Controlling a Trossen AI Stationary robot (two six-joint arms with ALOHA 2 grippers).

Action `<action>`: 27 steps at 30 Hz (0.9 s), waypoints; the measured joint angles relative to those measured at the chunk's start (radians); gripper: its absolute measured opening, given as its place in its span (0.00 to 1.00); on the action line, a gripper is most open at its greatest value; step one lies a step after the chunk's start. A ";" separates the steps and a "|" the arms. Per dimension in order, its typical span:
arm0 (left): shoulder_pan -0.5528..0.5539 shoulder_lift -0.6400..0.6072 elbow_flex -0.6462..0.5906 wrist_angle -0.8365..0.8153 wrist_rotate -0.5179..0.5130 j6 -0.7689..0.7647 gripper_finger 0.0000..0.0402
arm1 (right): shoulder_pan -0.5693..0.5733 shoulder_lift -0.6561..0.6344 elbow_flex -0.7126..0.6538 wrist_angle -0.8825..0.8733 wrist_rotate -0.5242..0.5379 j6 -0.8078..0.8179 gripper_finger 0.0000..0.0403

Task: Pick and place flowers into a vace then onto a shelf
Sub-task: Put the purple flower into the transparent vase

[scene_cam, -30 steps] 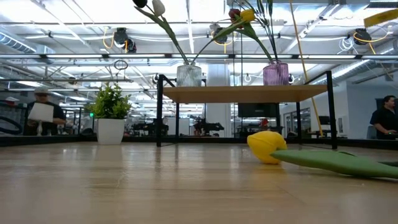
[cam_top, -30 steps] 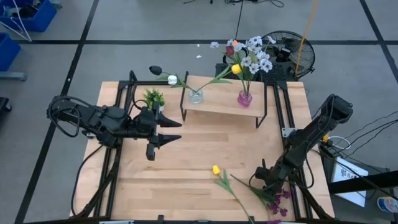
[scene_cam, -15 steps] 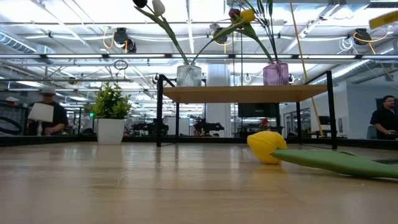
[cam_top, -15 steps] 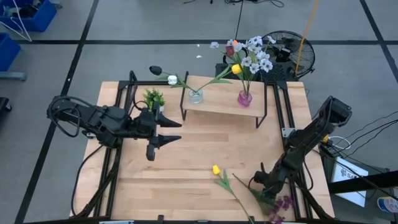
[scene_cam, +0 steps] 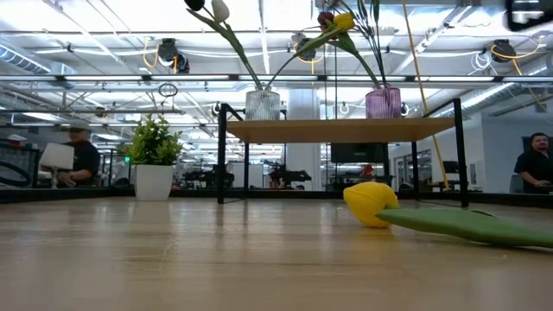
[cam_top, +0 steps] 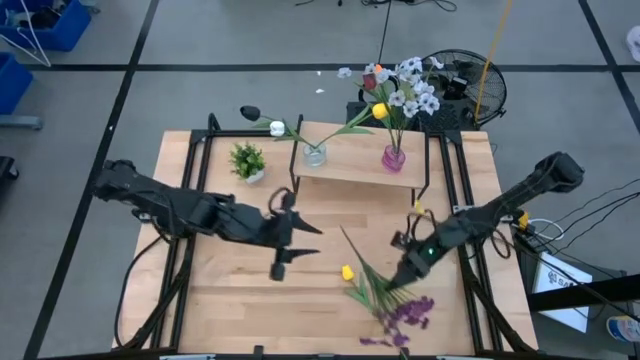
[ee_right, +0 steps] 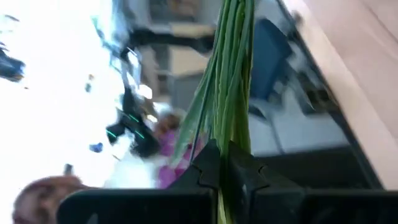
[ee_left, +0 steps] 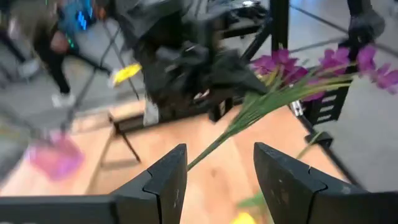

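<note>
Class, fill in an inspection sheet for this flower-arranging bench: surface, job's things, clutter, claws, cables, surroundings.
Surface: light-wood table, bare patches visible.
Job's things: shelf carries clear vase and pink vase, both with flowers; yellow tulip lies on the table; purple flower is held by its stems.
Clutter: small potted plant beside the shelf.
Claws: right claw shut on the purple flower's stems; left claw open, empty, over mid-table.
Cables: loose leads on the floor, right of the table.
Surroundings: fan behind the table; people in the background.
</note>
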 joint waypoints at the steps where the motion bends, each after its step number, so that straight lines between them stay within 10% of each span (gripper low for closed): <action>1: -0.001 0.018 0.000 0.028 0.006 0.059 0.48 | -0.024 0.000 0.000 0.021 -0.001 0.011 0.00; 9: 0.000 0.138 0.000 0.181 -0.086 0.514 0.48 | -0.122 0.037 0.000 0.026 -0.108 0.174 0.00; 27: 0.030 0.299 0.001 0.385 0.007 0.703 0.47 | -0.183 0.045 0.000 0.130 -0.105 0.207 0.01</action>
